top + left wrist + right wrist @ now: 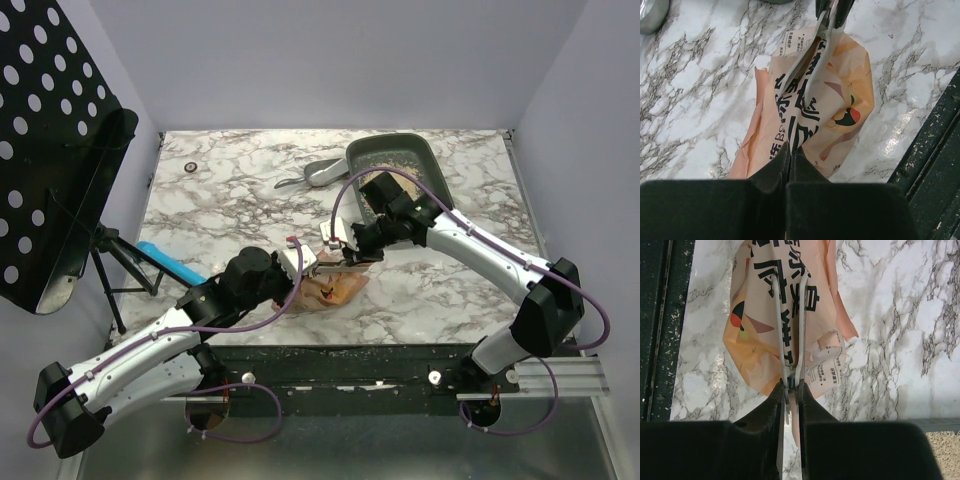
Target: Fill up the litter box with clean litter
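The dark grey litter box (352, 152) stands at the back right of the table with a thin layer of pale tan clean litter (402, 153) in it; its corner and litter (945, 455) also show in the right wrist view. An orange-tan printed bag (338, 288) lies between the grippers near the front edge. My left gripper (312, 268) is shut on the bag's end (840, 100). My right gripper (345, 248) is shut on a white clip (777, 330) that clamps the bag's other end (760, 330). The clip (821, 60) also shows in the left wrist view.
A small grey scoop (318, 175) lies left of the litter box. A blue object (170, 262) lies at the table's left edge beside a black perforated stand (50, 150). A small ring (191, 166) sits at the back left. The dark front rail (380, 360) runs close to the bag.
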You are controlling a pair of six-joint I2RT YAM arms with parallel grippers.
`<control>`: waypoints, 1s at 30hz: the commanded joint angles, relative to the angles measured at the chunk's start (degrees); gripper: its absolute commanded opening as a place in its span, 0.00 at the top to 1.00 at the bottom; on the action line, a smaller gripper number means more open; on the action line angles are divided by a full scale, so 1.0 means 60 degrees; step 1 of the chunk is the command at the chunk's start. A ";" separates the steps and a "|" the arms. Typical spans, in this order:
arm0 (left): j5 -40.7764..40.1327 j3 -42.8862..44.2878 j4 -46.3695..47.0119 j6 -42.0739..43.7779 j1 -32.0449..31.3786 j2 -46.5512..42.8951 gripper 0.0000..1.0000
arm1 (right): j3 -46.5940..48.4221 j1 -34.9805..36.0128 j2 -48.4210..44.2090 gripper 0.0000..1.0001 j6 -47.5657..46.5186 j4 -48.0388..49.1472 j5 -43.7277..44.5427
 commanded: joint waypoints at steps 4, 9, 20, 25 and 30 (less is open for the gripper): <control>-0.0300 0.0321 0.0391 -0.0033 -0.0015 -0.0123 1.00 | -0.0425 0.0071 -0.0194 0.54 0.0453 0.0607 0.0533; -0.0343 0.0336 0.0405 -0.0033 -0.0030 -0.0109 1.00 | -0.0821 0.0071 -0.1013 0.00 0.0629 0.1222 0.0840; -0.0358 0.0613 0.0303 -0.0033 -0.0015 -0.0167 0.71 | -0.0836 0.0071 -0.3254 0.00 0.3803 0.3155 0.2480; -0.0155 0.1388 -0.0326 0.0200 -0.0001 -0.0299 0.36 | 0.0025 0.0071 -0.3594 0.00 0.7503 0.3262 0.6233; -0.0677 0.2428 -0.0532 0.0085 0.0014 -0.0548 0.01 | -0.0843 0.0057 -0.4527 0.00 0.8813 0.3941 0.6086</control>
